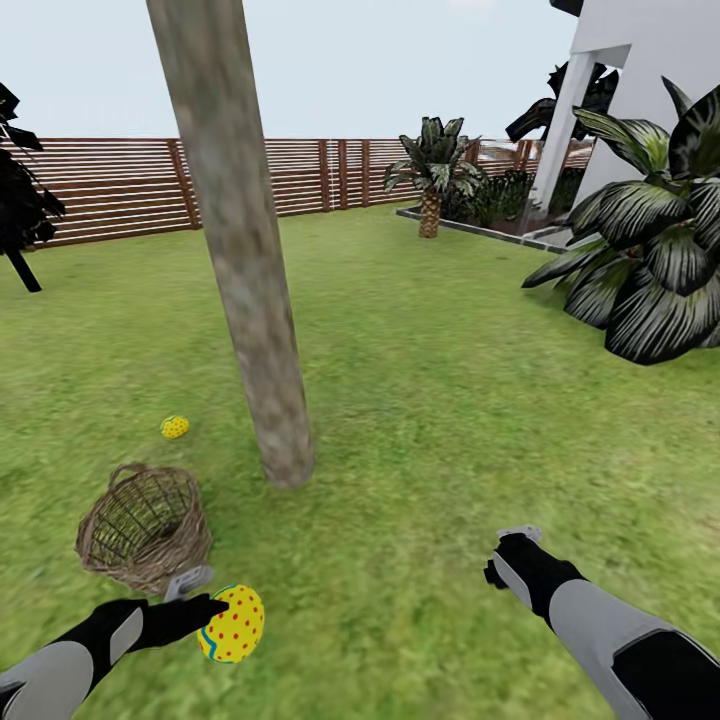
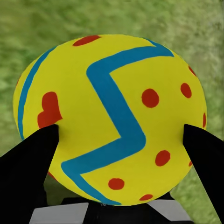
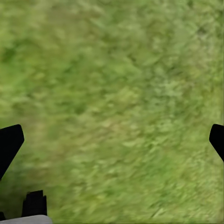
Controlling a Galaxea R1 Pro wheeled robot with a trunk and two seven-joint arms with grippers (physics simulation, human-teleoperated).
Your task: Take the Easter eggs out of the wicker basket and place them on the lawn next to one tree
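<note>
left gripper (image 1: 212,622) clamped on an easter egg (image 1: 233,623) above the lawn (image 1: 430,420).
wicker basket (image 1: 146,525) leans beside the tree (image 1: 250,290); second egg (image 1: 174,427) lies on grass beyond the basket; right gripper (image 3: 112,140) spread wide, holding nothing.

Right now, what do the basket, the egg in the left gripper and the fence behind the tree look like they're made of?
The wicker basket looks like brown woven cane, with open gaps between strands. The Easter egg held by the left gripper has a smooth yellow painted-looking shell with red dots and a blue zigzag; plastic or painted, I can't tell. The fence looks like brown horizontal wooden slats on posts.
</note>
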